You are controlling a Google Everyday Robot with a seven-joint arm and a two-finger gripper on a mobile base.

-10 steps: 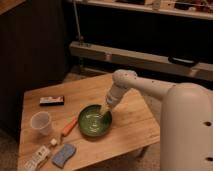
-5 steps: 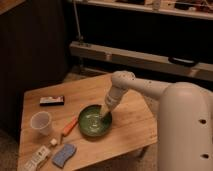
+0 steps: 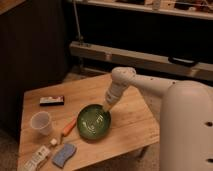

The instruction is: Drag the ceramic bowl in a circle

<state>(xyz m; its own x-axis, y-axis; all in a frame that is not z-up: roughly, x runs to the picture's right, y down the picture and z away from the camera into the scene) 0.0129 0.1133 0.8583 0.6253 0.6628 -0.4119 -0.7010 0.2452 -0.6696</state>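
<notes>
Hand [image 3: 106, 106] closed tight at the far-right rim of the ceramic bowl [image 3: 94, 121], gripping that rim as best I can judge. The bowl sits just below and left of my hand, mid-bench [image 3: 136, 126]. Risks: the glossy rim could slip from so thin a pinch, or the bowl could tip if I pull upward. A wide circle leftward would knock the orange stick [image 3: 69, 127] just beyond the bowl, then the plastic cup [image 3: 41, 123]. My fingertips are hard to make out against the rim.
</notes>
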